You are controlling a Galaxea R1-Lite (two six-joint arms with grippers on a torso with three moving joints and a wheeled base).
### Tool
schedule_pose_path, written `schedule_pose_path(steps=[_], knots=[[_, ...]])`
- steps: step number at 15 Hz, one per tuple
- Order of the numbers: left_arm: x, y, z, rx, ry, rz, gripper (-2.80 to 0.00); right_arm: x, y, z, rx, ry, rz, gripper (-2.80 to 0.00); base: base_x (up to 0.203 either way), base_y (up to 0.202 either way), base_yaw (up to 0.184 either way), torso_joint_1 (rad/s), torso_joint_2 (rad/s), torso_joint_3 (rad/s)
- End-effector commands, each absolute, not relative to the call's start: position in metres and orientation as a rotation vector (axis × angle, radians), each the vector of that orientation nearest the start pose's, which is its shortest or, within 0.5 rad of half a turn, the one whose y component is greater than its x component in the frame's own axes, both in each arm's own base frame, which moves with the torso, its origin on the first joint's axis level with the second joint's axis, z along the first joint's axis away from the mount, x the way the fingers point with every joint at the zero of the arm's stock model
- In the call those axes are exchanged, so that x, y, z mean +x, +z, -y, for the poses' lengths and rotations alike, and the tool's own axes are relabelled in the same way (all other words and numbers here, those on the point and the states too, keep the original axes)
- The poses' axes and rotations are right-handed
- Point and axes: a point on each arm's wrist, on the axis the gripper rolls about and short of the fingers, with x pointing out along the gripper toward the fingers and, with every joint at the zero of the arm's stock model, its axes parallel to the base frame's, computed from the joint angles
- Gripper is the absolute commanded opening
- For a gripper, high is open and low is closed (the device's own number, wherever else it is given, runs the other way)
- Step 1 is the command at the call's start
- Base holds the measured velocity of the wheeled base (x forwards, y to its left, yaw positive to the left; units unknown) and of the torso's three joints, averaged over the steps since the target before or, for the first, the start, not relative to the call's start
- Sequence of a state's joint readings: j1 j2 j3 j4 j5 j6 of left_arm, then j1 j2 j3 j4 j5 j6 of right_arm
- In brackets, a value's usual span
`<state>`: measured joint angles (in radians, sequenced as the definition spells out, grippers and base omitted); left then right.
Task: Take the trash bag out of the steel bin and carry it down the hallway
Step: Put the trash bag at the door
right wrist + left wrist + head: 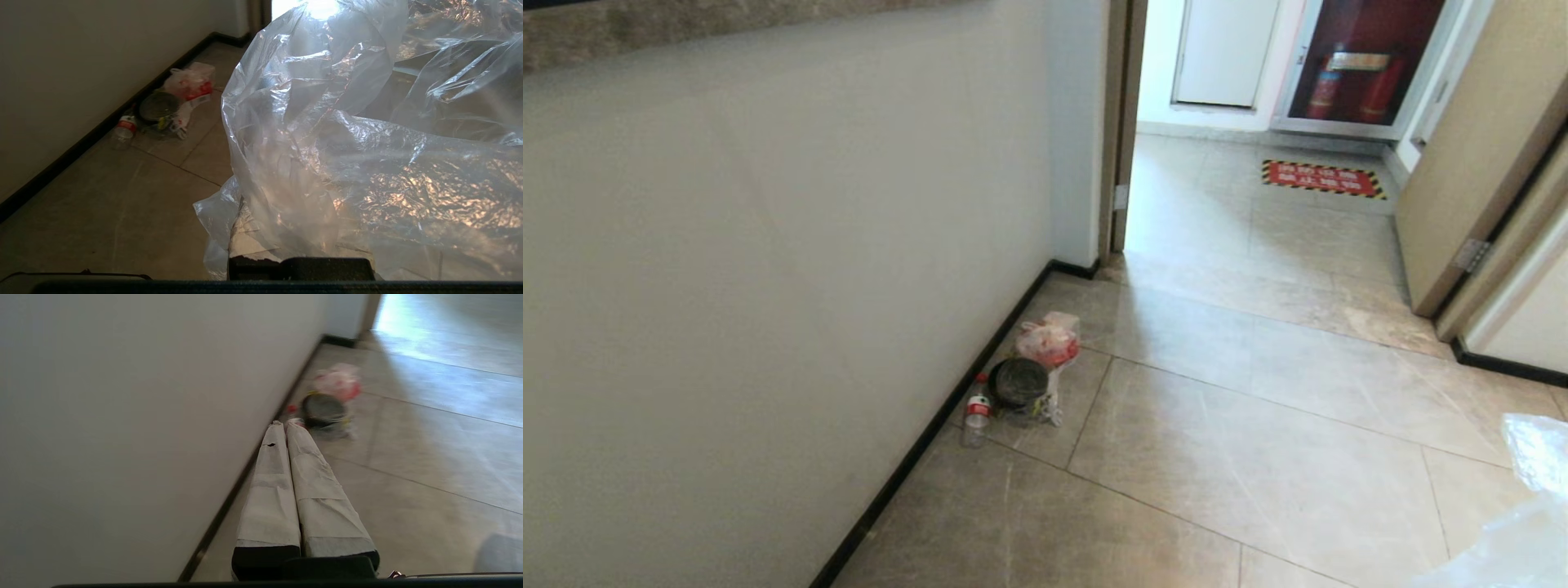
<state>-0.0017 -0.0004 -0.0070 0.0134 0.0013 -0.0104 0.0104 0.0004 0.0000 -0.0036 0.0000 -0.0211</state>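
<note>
**Clear bag in the right gripper, rubbish pile lying by the wall**

The right gripper (300, 261) is showing only as its dark base in its wrist view, with the trash bag (367, 171) billowing over it and hiding the fingers; they are reading as closed tight, and the crinkled clear plastic is bunching right where they meet, so they are clamping on the bag. In the head view a corner of that same bag (1523, 506) is poking in at the lower right, above the hallway floor (1258, 441) of glossy beige tiles.

The left gripper (284, 426) is reaching out low along the white wall (143, 416), its two paper-wrapped fingers (269, 490) lying pressed together with nothing between them.

Ahead, close to the black skirting, a small heap is sitting on the floor: a clear water bottle (977, 416) with a red label, a dark round container (1018, 381) wrapped in film, and a white bag with red print (1049, 341) just behind it, all touching or nearly so. Farther on, past an open doorway, a red mat (1321, 179) with a striped border is lying before a cabinet holding fire extinguishers (1356, 88).
</note>
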Motion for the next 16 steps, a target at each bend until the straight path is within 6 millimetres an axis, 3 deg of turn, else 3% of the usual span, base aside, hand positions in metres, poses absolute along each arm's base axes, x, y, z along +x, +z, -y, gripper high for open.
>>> schedule_pose_path(steps=[1, 16], knots=[[-0.0233, 0.0758, -0.0001, -0.011, 0.0, -0.007, -2.8, -0.0226, 0.0756, 0.0002, -0.021, 0.011, 0.002, -2.8, 0.002, -0.013, 0.171, -0.002, 0.0, 0.003], [-0.0233, 0.0759, -0.0001, -0.008, -0.001, -0.007, -2.8, -0.0226, 0.0754, 0.0002, -0.021, 0.011, 0.0, -2.8, 0.001, -0.009, 0.173, 0.004, 0.0, 0.003]])
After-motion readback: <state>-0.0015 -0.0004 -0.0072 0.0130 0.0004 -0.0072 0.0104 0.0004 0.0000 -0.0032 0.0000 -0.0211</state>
